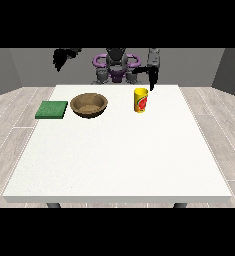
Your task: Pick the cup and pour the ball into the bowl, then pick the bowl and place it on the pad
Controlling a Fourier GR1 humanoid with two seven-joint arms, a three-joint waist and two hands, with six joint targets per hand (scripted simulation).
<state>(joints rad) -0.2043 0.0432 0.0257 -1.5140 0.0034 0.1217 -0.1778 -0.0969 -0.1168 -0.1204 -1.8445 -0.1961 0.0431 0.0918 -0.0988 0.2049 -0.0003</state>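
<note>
A yellow cup (141,100) with a red mark stands upright on the white table (119,155), right of centre at the far side. The ball is hidden from this view. A brown wooden bowl (89,105) sits to the cup's left, and a flat green pad (52,109) lies left of the bowl near the table's left edge. The hand at the view's right (151,79) hangs fingers down just above and behind the cup, apart from it. The hand at the view's left (62,57) is raised high above the table's far left corner, holding nothing.
The robot's torso (116,67) stands behind the table's far edge. A wide stretch of bare white tabletop lies between the objects and the near edge. Wooden floor surrounds the table.
</note>
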